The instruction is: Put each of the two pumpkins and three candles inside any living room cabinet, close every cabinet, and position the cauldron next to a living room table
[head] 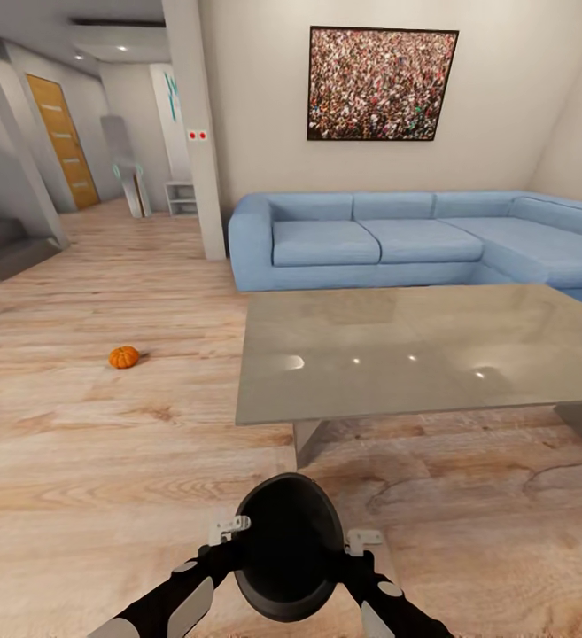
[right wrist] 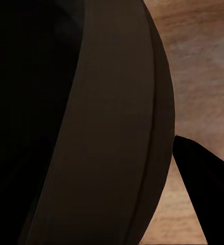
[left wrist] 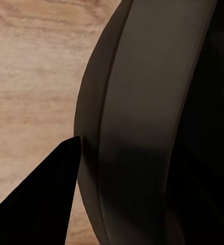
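Black cauldron (head: 289,545) grasped by left hand (head: 228,529) and right hand (head: 362,538) near the table (head: 432,354)

Cauldron (head: 291,549) looks matt black, table (head: 415,354) top glossy grey, floor (head: 104,443) grainy pale wood, sofa (head: 397,239) soft blue cloth.

Black cauldron (head: 289,545), orange pumpkin (head: 123,357), pale blue sofa (head: 397,239), grey glossy table (head: 415,350), light wood-grain floor (head: 104,443).
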